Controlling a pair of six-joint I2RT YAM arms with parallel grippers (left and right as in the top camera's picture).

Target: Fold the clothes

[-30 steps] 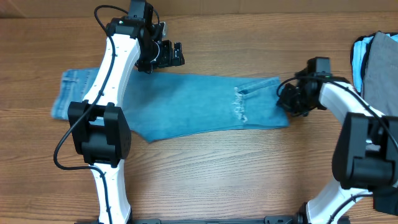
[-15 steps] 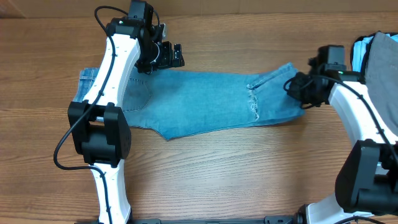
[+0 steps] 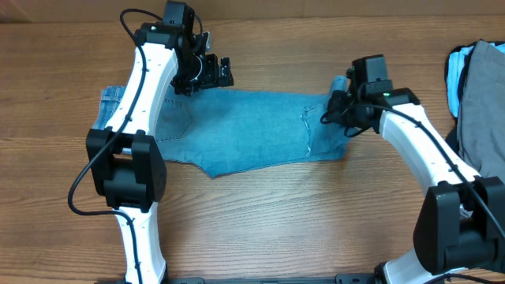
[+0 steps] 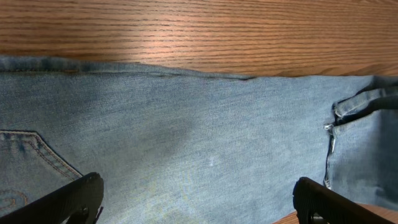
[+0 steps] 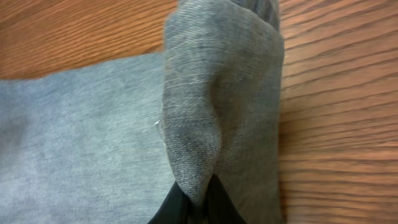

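1. We are logging the jeans (image 3: 245, 134) lying along the worktop (image 3: 268, 229), long axis left to right, waistband at the left, frayed hems at the right.
2. The right jaws are clamping the bunched hem end (so we are judging the fold should run leftward, toward the waistband).
3. The left jaws are hanging wide open and empty over the jeans' far edge.
4. The denim is showing light blue, with a stitched back pocket (image 4: 31, 162).

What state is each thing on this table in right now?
Jeans: spread flat, back pocket up, leg end bunched and lifted.
Left gripper: jaws wide open over the jeans, empty.
Right gripper: jaws shut on the jeans' leg end.
Other garments: heaped at the far right, untouched.
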